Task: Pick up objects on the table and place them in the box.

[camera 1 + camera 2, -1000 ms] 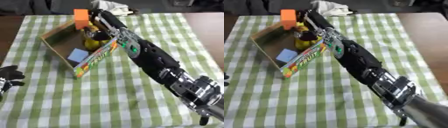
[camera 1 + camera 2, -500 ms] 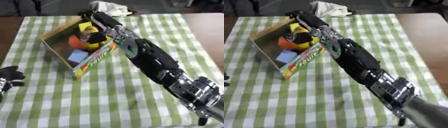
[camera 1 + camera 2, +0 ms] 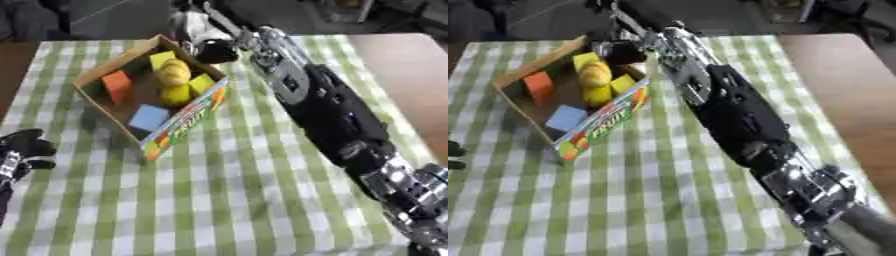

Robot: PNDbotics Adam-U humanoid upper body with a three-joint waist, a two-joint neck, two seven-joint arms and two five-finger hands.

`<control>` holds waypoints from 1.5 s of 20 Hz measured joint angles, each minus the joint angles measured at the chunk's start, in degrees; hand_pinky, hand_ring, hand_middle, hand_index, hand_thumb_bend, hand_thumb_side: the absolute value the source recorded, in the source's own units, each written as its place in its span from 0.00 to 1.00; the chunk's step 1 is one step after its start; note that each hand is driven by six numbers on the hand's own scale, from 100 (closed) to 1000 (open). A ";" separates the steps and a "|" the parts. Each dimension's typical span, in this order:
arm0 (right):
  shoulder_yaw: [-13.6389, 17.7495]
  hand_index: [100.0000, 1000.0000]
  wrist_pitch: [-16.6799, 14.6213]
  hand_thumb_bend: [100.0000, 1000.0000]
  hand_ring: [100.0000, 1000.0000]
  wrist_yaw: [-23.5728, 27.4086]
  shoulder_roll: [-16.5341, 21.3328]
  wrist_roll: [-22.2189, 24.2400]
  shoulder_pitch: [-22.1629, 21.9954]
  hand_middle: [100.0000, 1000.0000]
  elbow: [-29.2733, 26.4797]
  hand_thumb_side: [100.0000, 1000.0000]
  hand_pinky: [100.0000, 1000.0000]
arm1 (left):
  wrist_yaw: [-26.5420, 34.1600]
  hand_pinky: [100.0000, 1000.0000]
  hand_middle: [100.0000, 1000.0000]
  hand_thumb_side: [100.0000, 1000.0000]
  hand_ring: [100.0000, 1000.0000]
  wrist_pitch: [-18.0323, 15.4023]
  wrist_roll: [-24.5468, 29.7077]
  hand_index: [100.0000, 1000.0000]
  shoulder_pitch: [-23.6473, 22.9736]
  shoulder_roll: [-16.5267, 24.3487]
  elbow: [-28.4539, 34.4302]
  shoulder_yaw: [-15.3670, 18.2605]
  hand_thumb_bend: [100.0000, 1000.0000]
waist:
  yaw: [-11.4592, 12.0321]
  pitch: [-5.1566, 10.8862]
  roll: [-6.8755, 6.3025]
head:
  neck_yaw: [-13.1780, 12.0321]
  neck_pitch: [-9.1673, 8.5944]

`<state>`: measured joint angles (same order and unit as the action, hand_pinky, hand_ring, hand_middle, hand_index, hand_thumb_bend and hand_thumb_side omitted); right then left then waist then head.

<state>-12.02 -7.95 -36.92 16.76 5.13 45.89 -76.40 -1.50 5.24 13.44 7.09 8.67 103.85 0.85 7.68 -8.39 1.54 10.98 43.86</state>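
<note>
Cardboard box (image 3: 179,125) with the colourful printed front wall sits on the green-and-white checked tabletop (image 3: 245,190), turned askew so its open top faces up toward the robot's reach; inside it lie an orange block (image 3: 116,86) against the far-left wall, a light-blue block (image 3: 149,117) near the front, a yellow pear-like fruit (image 3: 173,73) with a second yellow fruit (image 3: 176,93) just below it, and yellow-green blocks (image 3: 202,83) beside them, packed close because the box floor is small; the right hand (image 3: 213,47) hangs at the box's far corner, just past its rim, at the end of a long black-and-silver arm stretched across the cloth; its fingers are too dark and blurred to read, so I cannot tell whether they are spread or curled; a crumpled white object (image 3: 187,22) shows just behind that hand, and is left lying there as the hand moves away; the left hand (image 3: 24,150) rests idle at the left edge, fingers relaxed, out of the way.
</note>
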 measured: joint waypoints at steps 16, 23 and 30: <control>5.97 0.73 5.89 0.00 0.84 14.63 -4.17 -14.33 -23.26 0.56 -14.25 0.30 0.71 | -0.42 0.60 0.54 0.42 0.62 -3.12 -10.28 0.73 3.73 2.86 8.09 5.77 0.03 | -4.47 -0.74 0.21 | -8.36 0.00; 9.11 0.73 4.79 0.00 0.83 20.18 -5.91 -19.95 -32.19 0.54 -14.03 0.31 0.71 | 4.51 0.64 0.53 0.10 0.58 -8.47 -15.83 0.69 12.29 9.90 9.51 9.29 0.21 | -4.58 1.64 -0.71 | -8.84 0.00; 9.21 0.73 3.27 0.00 0.83 26.10 -5.71 -23.01 -41.69 0.54 -16.41 0.33 0.70 | 9.50 0.66 0.52 0.00 0.52 -14.31 -21.68 0.66 21.76 18.95 9.75 17.39 0.51 | -4.87 4.93 -1.31 | -8.84 0.00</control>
<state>-2.81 -4.69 -10.81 11.05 -17.88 4.20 -92.81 8.00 -9.08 -8.24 28.85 27.62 113.60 18.24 2.81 -3.46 0.22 2.14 43.86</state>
